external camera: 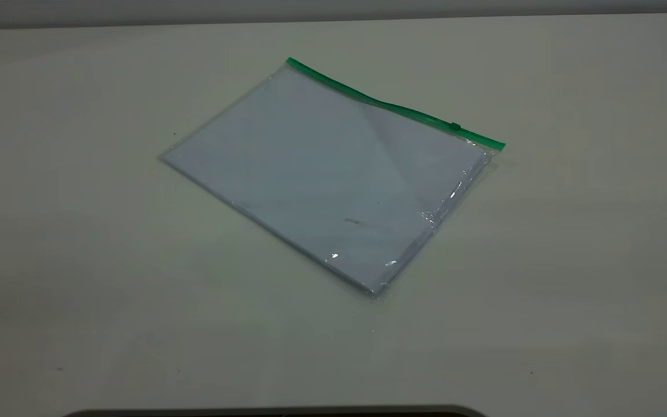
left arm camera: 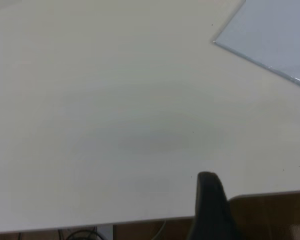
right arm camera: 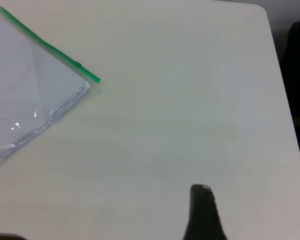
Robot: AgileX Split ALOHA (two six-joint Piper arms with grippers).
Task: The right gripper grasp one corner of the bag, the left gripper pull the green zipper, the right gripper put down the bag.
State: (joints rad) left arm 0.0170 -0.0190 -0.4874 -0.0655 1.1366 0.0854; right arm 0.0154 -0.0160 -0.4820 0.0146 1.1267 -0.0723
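The bag point(external camera: 327, 174) lies flat on the pale table point(external camera: 79, 231), a clear pouch with bluish-white sheets inside. The green zipper point(external camera: 391, 107) runs along its far long edge, and the small slider tab point(external camera: 455, 127) sits close to the green-tipped corner of the bag point(external camera: 498, 145) at the right. Neither gripper shows in the exterior view. In the left wrist view, a dark part of my left gripper point(left arm camera: 210, 187) hangs over the table edge, far from a plain corner of the bag point(left arm camera: 275, 35). My right gripper point(right arm camera: 202, 200) is above bare table, well away from the green corner point(right arm camera: 95, 79) and slider point(right arm camera: 77, 64).
The table's rounded corner point(right arm camera: 262, 10) and side edge lie close to the right arm, with a dark object point(right arm camera: 297, 50) beyond them. A brown surface point(left arm camera: 270, 215) shows below the table edge near the left arm. A dark curved shape point(external camera: 275, 412) borders the front.
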